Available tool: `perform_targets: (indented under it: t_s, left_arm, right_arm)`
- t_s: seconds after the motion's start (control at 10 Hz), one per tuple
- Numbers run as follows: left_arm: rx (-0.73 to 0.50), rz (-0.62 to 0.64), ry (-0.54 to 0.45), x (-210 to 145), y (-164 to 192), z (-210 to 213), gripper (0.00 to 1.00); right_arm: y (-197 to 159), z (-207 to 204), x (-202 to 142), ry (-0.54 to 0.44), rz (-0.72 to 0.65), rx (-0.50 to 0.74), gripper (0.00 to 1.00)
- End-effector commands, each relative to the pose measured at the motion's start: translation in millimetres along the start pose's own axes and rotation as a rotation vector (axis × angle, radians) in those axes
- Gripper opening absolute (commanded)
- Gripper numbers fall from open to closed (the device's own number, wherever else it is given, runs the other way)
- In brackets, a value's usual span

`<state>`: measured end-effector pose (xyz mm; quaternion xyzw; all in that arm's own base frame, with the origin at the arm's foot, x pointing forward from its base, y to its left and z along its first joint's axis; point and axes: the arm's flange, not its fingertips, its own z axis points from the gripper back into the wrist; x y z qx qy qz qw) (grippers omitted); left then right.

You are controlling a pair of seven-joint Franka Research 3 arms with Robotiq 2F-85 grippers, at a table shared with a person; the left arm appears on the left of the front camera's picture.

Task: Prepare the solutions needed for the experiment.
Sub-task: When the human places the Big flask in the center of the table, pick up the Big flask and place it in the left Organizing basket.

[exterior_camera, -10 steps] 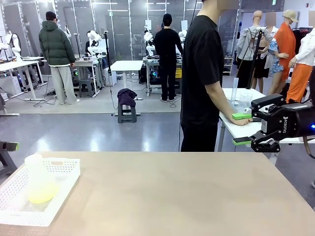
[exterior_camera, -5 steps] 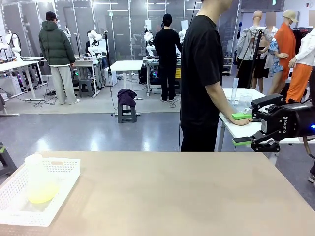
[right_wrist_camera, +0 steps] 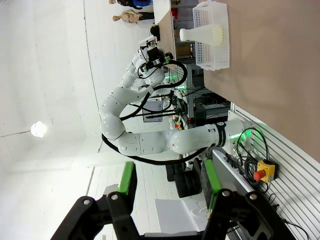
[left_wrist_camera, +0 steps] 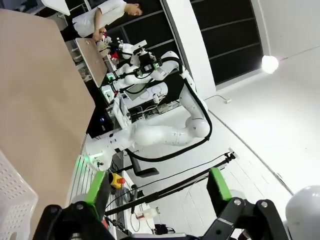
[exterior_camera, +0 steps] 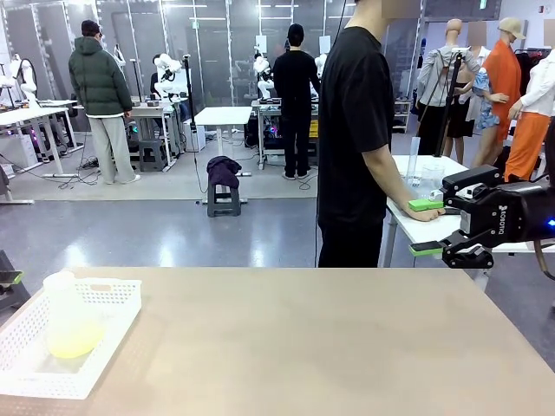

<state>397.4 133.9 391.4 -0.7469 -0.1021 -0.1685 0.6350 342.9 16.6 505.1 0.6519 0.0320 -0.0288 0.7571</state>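
Note:
The solutions show as a shallow pale yellow-green layer in a frosted conical flask (exterior_camera: 68, 319) that stands upright in a white basket (exterior_camera: 104, 334) on the table's left front. In the right wrist view the flask (right_wrist_camera: 202, 34) and basket (right_wrist_camera: 216, 55) lie far off. My left gripper (exterior_camera: 10, 279) is at the picture's left edge, just beyond the basket. In its own wrist view the left gripper (left_wrist_camera: 157, 185) is open and holds nothing. My right gripper (exterior_camera: 427, 227) hangs off the table's far right, open with nothing between its pads; its own wrist view shows the same (right_wrist_camera: 169, 182).
A person in a black shirt (exterior_camera: 355, 130) stands at the table's far side, one hand (exterior_camera: 425, 213) resting on a white side table (exterior_camera: 416, 173) behind my right gripper. The tan tabletop (exterior_camera: 303, 347) is bare from the middle to the right. The basket's corner (left_wrist_camera: 15, 200) is beside my left fingers.
My left gripper has turned at the picture's left edge. The right arm, flask and basket have not moved.

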Motion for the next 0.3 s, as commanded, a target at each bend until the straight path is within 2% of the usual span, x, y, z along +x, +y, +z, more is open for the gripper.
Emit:
perform_targets:
  t_s: [0.0,0.2]
  left_arm:
    - [0.006,-0.027,-0.003,0.2,-3.8,2.4,1.00]
    - [0.006,-0.027,-0.003,0.2,-3.8,2.4,1.00]
  right_arm:
    - [0.7,1.1,0.0,0.005,0.010,-0.003,0.66]
    - [0.7,1.1,0.0,0.005,0.010,-0.003,0.66]
